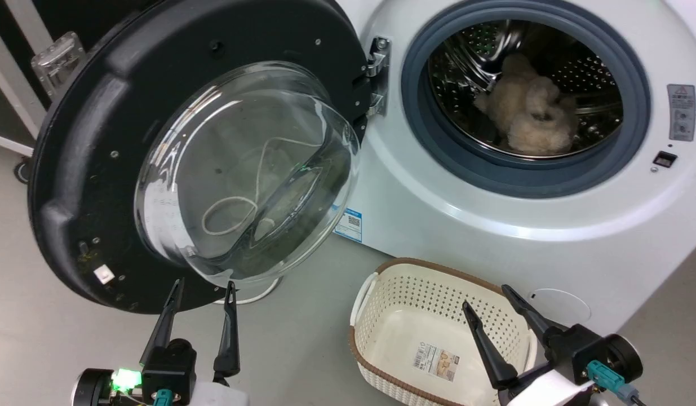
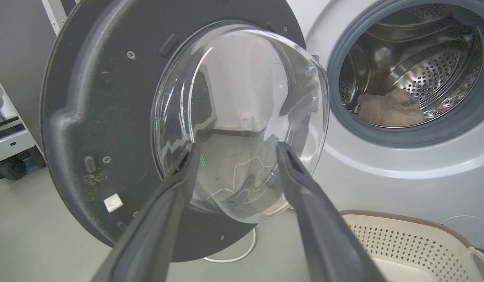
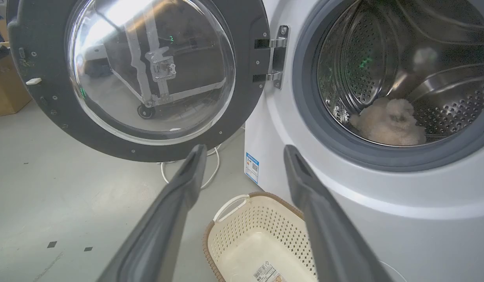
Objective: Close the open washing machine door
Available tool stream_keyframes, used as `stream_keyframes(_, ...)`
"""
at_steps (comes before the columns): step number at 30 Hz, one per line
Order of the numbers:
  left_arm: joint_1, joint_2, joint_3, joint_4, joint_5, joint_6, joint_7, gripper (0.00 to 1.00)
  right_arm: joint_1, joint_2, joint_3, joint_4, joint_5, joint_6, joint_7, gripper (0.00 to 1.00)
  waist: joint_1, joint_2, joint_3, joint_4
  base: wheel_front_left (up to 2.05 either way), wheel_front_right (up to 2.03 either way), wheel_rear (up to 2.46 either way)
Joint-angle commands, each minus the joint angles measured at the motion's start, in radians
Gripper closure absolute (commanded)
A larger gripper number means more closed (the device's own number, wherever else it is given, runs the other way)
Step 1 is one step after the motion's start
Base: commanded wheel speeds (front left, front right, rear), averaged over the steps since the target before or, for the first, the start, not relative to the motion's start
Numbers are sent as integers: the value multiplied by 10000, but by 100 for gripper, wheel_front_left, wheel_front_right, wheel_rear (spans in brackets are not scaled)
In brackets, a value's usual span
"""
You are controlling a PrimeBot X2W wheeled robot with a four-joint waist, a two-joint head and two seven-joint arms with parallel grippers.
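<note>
Jaws apart, left gripper (image 1: 205, 282) facing door (image 1: 88, 169)

Left gripper (image 1: 205, 282) sitting at lower left of head view, two dark fingers (image 1: 166, 321) pointing up, spread apart, gripping nothing. Green light (image 1: 122, 378) glowing on its wrist. Right gripper (image 1: 484, 296) sitting at lower right, fingers leaning up and to left, likewise parted, gripping nothing. Pale forearm (image 1: 545, 389) showing beneath it. In wrist views, each arm's own fingers rising from bottom edge, tips standing well apart: left gripper (image 2: 237, 145), right gripper (image 3: 245, 147).
</note>
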Motion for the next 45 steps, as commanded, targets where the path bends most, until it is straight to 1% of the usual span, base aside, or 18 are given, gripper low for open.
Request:
stream_keyframes(1,131,61,-70,-60,-60,57,-109,0,-116,-73,72,74,58,7,-110,0,0,0,-6,83,0,0,0)
stream_keyframes(22,260,197,-303,-141,-101,171,-527,0,101,-88,233,257,148,8,-527,0,0,0,25,936,0,0,0)
stream_keyframes(23,260,189,-352,-123,-131,152,-569,55,91,-106,269,267,155,8,-569,0,0,0,60,1022,0,0,0)
stream_keyframes(24,251,186,-383,-117,-144,133,-590,100,86,-120,287,273,165,8,-590,0,0,0,78,1065,0,0,0)
stream_keyframes(28,178,116,-392,-226,-263,98,-652,100,99,-168,312,283,200,9,-653,0,0,0,141,1192,0,0,0)
stream_keyframes(31,-6,-60,-16,-722,-651,73,-714,100,149,-241,305,268,208,9,-715,0,0,0,248,1318,0,0,0)
stream_keyframes(35,-515,27,656,-1399,-1033,-256,-798,100,267,-334,182,206,182,9,-798,0,0,0,415,1471,0,0,0)
stream_keyframes(38,-1192,227,1477,-1687,-1584,-628,-861,100,293,-414,134,112,168,9,-832,0,0,0,619,1452,0,0,0)
stream_keyframes(41,-1968,476,2579,-1828,-2355,-931,-924,100,156,-563,193,-16,190,10,-827,0,0,0,943,1224,0,0,0)
stream_keyframes(44,-2748,949,3615,-1299,-3352,-1336,-936,100,8,-691,178,-170,251,10,-812,0,0,0,1280,913,0,0,0)
stream_keyframes(45,-2999,1138,3877,-990,-3689,-1448,-791,100,-30,-729,150,-216,275,10,-806,0,0,0,1384,809,0,0,0)
